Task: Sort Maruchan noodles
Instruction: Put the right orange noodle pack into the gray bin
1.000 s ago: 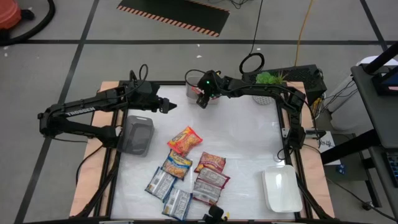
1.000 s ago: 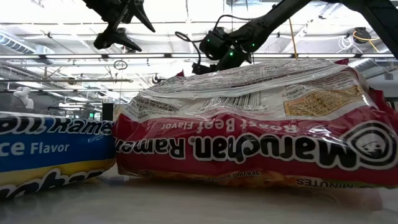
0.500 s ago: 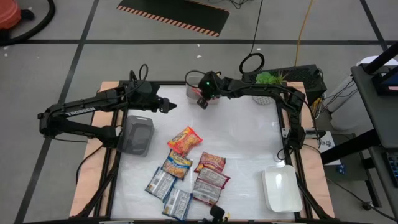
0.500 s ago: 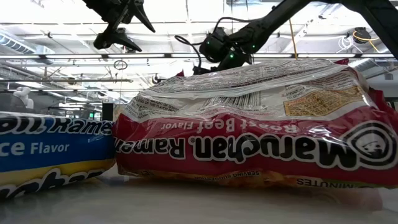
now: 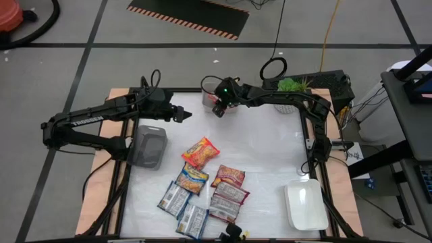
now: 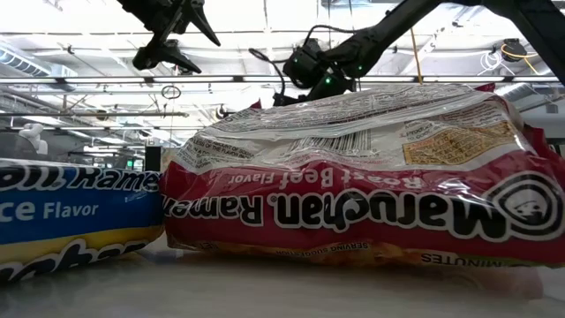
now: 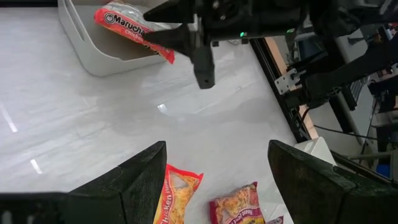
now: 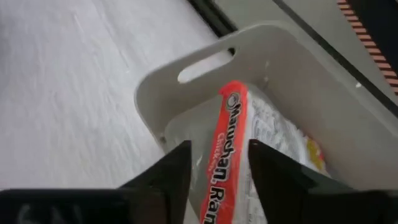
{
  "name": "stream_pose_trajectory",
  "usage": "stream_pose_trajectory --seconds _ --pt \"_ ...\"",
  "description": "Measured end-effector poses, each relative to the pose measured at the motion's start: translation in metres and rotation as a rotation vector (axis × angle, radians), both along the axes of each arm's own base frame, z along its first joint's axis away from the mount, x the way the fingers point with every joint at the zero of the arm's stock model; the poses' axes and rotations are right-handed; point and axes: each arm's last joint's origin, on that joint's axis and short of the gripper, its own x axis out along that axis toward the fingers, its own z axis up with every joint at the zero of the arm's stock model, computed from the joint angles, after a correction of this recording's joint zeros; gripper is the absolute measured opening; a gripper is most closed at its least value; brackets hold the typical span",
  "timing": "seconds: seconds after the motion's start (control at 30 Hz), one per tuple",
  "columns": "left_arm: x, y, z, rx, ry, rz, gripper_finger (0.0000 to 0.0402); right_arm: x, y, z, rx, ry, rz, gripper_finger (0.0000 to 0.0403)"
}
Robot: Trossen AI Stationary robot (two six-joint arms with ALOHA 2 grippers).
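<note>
Over the far white tray [image 8: 205, 59] | right hand [image 5: 219, 108] with fingers parted, an orange-red packet [image 8: 227, 155] lying in the tray between and just beyond them, not gripped | left hand [image 5: 181, 115] wide and holding nothing, near the right one, above bare surface [image 5: 270, 155] | remaining packets [image 5: 206, 185] clustered on the surface well in front of both hands, beside the grey tray [image 5: 150, 145].
</note>
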Motion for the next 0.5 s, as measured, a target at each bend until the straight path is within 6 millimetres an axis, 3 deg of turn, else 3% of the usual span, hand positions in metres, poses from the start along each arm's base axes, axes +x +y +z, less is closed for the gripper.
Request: stream_pose_trajectory --seconds 0.2,0.5 --pt "0.0001 -0.0001 0.0001 0.000 -0.001 -0.001 0.0280 0.0023 -0.0007 -0.0076 -0.011 0.019 0.030 0.0168" --pt "0.0002 -0.0003 0.0001 -0.004 -0.002 -0.006 0.0280 0.0033 -0.0020 -0.0060 -0.070 0.028 0.057 0.0078"
